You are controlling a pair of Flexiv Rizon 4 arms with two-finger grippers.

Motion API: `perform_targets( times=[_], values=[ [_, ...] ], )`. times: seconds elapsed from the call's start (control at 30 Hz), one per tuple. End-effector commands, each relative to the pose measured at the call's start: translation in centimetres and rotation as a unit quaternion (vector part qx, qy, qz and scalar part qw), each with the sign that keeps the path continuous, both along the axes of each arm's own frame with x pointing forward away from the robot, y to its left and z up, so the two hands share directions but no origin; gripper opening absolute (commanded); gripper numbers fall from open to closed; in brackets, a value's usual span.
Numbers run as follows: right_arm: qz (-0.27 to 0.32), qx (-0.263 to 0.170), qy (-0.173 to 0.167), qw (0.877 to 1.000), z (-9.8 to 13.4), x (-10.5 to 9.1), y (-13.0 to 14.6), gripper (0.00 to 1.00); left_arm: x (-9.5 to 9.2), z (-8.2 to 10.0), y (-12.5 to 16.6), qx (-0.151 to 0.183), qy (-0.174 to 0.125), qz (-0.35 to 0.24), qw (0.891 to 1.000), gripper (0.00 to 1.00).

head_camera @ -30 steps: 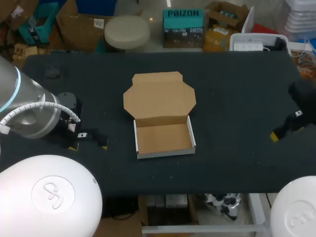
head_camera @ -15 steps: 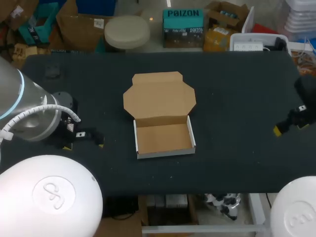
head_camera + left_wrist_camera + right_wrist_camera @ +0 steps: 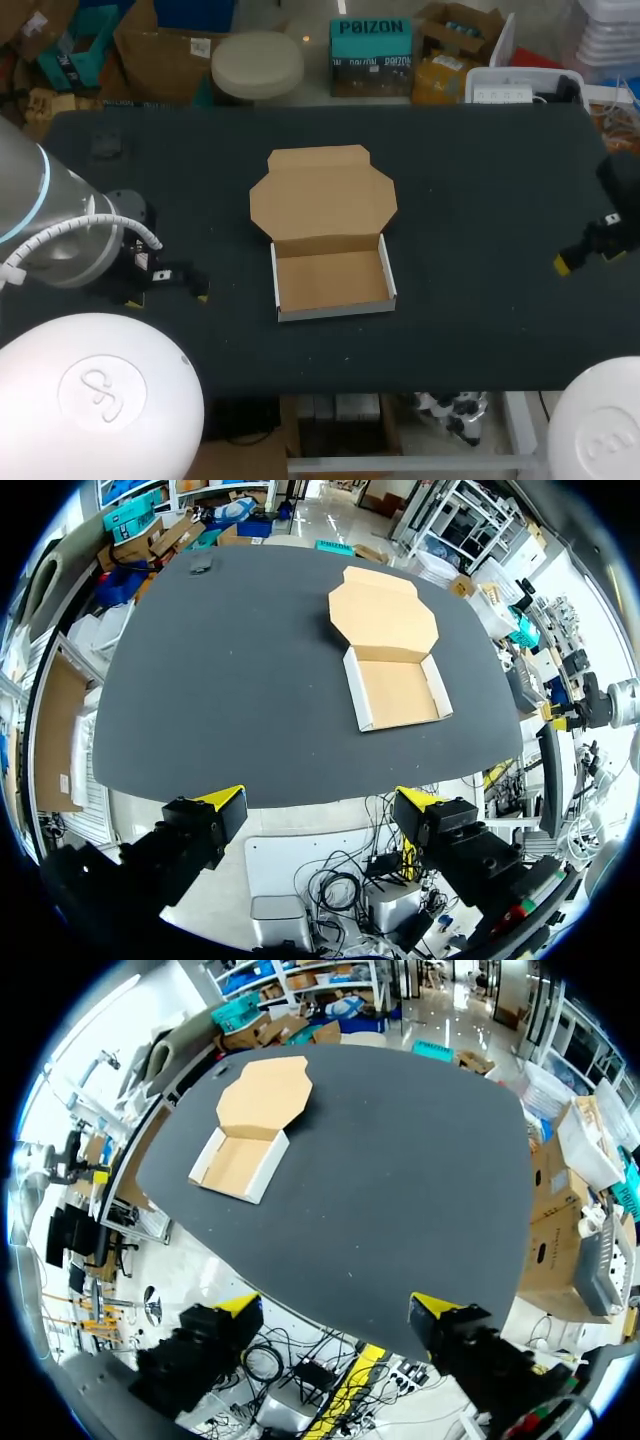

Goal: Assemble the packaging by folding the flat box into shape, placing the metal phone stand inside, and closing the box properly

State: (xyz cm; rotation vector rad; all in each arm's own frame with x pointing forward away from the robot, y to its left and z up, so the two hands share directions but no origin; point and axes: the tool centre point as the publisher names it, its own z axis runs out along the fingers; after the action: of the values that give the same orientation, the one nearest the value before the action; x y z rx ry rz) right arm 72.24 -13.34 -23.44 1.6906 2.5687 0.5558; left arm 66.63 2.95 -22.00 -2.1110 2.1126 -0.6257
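Head view, with both wrist views. The dark table (image 3: 480, 160) carries two things, a cardboard box (image 3: 330, 275), set near its middle, and a small dark object at the far left corner.

The left arm (image 3: 60, 240) comes in at the near left corner. The right arm (image 3: 618, 215) comes in at the right edge. Both are well apart from the box.

The box is brown inside and white on its outer walls. It is folded into a shallow tray (image 3: 332, 281) with low upright walls at the front and at both sides, and its bare brown floor shows. The lid (image 3: 322, 195) is joined along the rear wall and lies open and flat on the table beyond the tray. It has cut-off corners and a narrow flap along its far edge. From either wrist the box (image 3: 395, 690) (image 3: 240, 1160) lies far ahead of the yellow fingertips.

The left hand (image 3: 170, 290) sits high over the near left part of the table. Its fingers (image 3: 222, 802) stand wide apart with nothing between them. The right hand (image 3: 575, 255) sits at the right edge of the table. Its fingers (image 3: 432, 1308) are likewise spread wide and hold nothing.
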Motion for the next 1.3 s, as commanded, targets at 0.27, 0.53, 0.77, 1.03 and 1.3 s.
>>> perform_targets(
  times=[0.27, 0.53, 0.77, 1.03, 1.3],
  values=[
    [-0.001, -0.002, -0.002, 1.000, 0.0, -0.2, 0.2, 1.00, 2.1, -2.4, 0.0, 0.004, 0.037, 0.011, 0.999, 1.00],
    [-0.001, -0.002, -0.002, 1.000, 0.0, -0.2, 0.2, 1.00, 3.2, -4.1, 0.4, 0.010, 0.057, 0.023, 0.998, 1.00],
    [-0.001, -0.002, -0.002, 1.000, 0.0, -0.2, 0.2, 1.00, 5.1, -5.3, 1.2, 0.008, 0.077, 0.031, 0.997, 1.00],
    [-0.001, -0.002, -0.002, 1.000, 0.0, -0.2, 0.2, 1.00, 7.1, -7.3, 2.4, 0.008, 0.105, 0.043, 0.993, 1.00],
    [-0.001, -0.002, -0.002, 1.000, 0.0, -0.2, 0.2, 1.00, 10.0, -9.3, 3.9, 0.012, 0.130, 0.061, 0.990, 1.00]
  ],
)
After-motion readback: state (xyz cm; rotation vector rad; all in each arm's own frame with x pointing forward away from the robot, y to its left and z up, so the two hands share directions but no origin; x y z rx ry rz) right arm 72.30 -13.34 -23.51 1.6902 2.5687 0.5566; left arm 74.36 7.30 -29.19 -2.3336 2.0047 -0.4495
